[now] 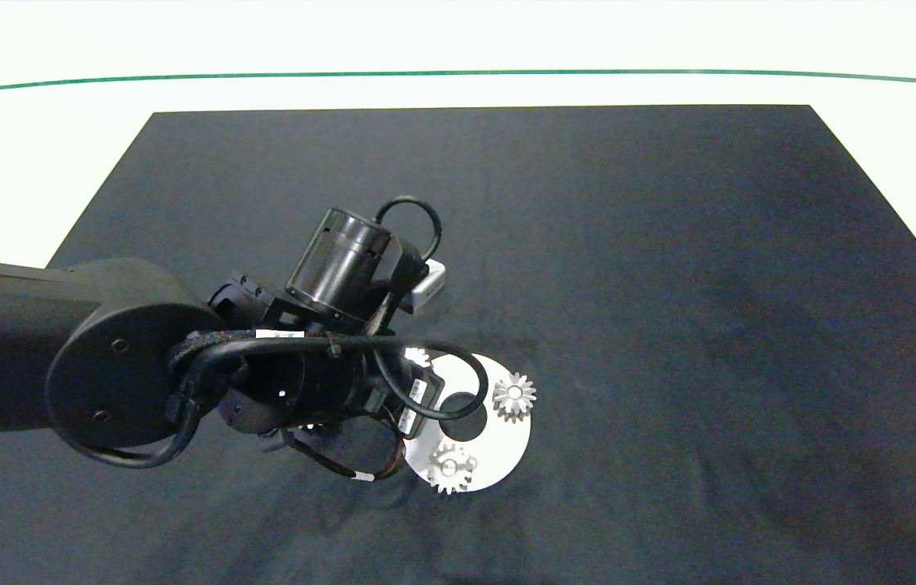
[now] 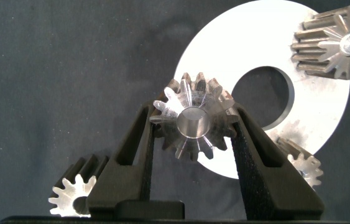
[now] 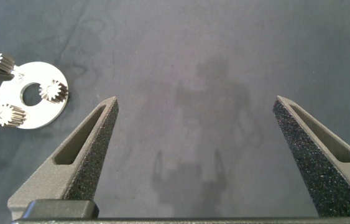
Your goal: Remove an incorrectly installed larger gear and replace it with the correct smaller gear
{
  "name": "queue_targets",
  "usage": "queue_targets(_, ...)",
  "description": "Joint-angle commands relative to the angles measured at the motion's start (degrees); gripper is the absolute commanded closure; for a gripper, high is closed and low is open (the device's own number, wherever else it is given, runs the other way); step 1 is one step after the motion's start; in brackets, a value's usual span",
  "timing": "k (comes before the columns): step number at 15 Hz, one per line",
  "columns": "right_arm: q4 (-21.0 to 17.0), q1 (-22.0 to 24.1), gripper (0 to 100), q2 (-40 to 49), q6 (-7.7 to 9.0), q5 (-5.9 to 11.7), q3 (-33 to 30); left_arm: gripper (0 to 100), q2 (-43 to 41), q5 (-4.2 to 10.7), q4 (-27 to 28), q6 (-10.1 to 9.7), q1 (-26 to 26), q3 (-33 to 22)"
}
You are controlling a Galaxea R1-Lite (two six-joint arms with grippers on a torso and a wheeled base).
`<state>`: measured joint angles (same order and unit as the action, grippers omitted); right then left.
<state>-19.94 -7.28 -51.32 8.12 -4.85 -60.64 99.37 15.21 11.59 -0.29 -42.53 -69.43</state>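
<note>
Lab test bench: black mat (image 1: 669,284) on white table (image 1: 458,41), green line (image 1: 458,73).

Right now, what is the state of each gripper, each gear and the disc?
Left gripper: shut on the held gear.
Held gear: clamped at the disc's edge; seated or lifted, cannot tell.
Two mounted gears: standing on the disc.
Loose gear: lying on the black cloth.
Metal disc: flat, centre hole empty.
Right gripper: open, empty.

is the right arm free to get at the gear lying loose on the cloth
Probably not: the loose gear lies under the left arm, whose gripper holds another gear beside it. The open right gripper is far off.
</note>
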Motion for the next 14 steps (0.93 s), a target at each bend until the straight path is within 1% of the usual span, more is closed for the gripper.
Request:
queue_targets(1, -0.1, -0.02, 0, -0.01, 0.05, 0.02, -0.01, 72, 0.3, 0.52, -0.08, 0.03, -0.45, -0.27)
queue_targets(3, -0.1, -0.02, 0, 0.26, 0.05, -0.07, -0.01, 72, 1.01, 0.69, -0.17, 0.47, -0.18, -0.54)
queue_targets(4, -0.1, -0.02, 0, 0.35, 0.05, -0.07, -0.01, 72, 1.45, 1.13, -0.17, 0.91, 0.08, -0.62)
queue_targets(5, -0.1, -0.02, 0, 0.35, 0.05, -0.07, -0.01, 72, 1.53, 1.31, -0.17, 0.91, 0.17, -0.62)
queue_targets(11, -0.1, -0.02, 0, 0.35, 0.05, -0.07, 0.08, 72, 1.45, 1.4, -0.17, 0.91, 0.08, -0.71)
queue_targets(14, -0.1, -0.11, 0, 0.35, 0.05, 0.02, 0.08, 72, 1.53, 1.4, -0.17, 1.0, -0.18, -1.59)
